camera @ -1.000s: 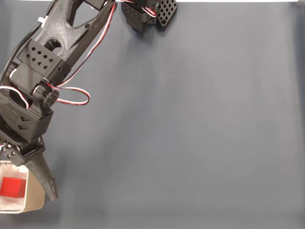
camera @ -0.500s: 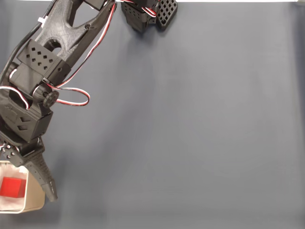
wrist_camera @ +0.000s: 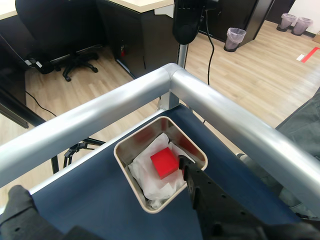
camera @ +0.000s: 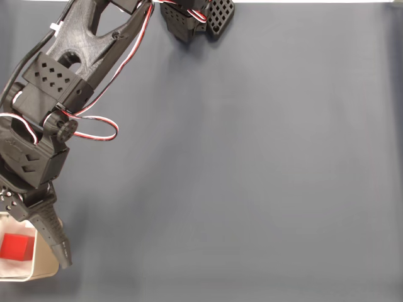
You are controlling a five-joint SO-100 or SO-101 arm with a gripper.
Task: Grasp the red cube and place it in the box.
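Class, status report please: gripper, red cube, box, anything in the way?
Gripper open, empty, above the box. Red cube inside box on white lining, released. Nothing obstructing; blue mat around it bare.

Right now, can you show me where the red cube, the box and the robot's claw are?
red cube [wrist_camera: 164, 163], wrist view, top face.
box [wrist_camera: 122, 163], wrist view, left rim.
gripper [wrist_camera: 107, 192], wrist view, gap between fingertips.

red cube [wrist_camera: 163, 163] — red | box [wrist_camera: 131, 141] — tan, white inside | table [camera: 252, 163] — blue-grey
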